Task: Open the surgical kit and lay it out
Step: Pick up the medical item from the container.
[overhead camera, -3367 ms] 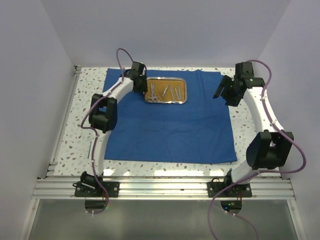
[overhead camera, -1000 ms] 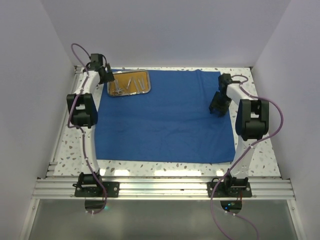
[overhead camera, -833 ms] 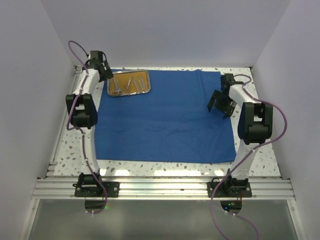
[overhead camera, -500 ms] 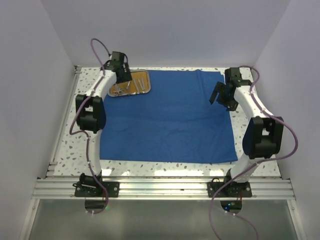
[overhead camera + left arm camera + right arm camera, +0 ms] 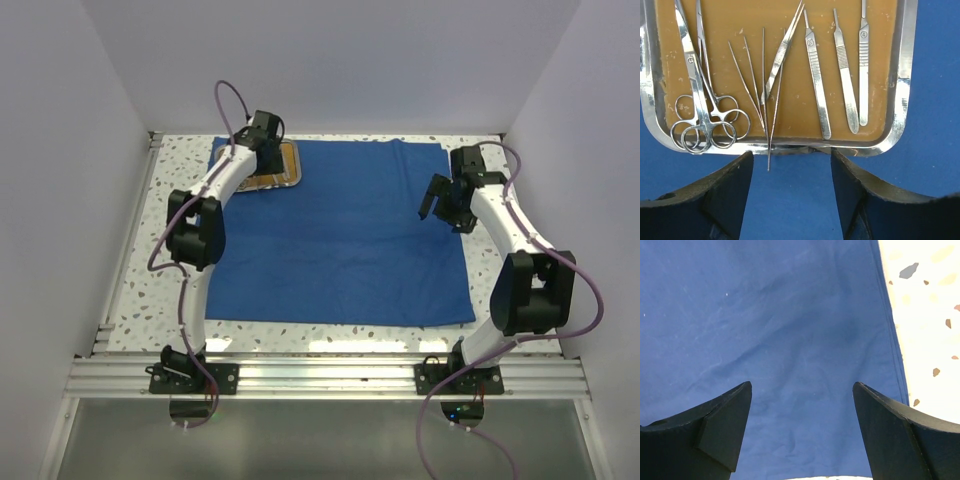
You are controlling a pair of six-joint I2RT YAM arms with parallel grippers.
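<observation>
Our left gripper (image 5: 790,197) gapes wide before the shiny steel tray (image 5: 903,100), eleven o'clock; our right gripper (image 5: 801,437), even wider, over creased blue cloth (image 5: 790,315).

The cloth (image 5: 340,240) lies spread on the table (image 5: 140,270). The tray (image 5: 903,90) sits on its far left corner, instruments (image 5: 815,85) side by side inside.

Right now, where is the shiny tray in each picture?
Top external: the tray sits at the far left corner of the blue cloth, partly hidden by the left arm.
Left wrist: fills the upper picture, above the left tool.
Right wrist: not in it.
Shared landmark: the blue cloth.
</observation>
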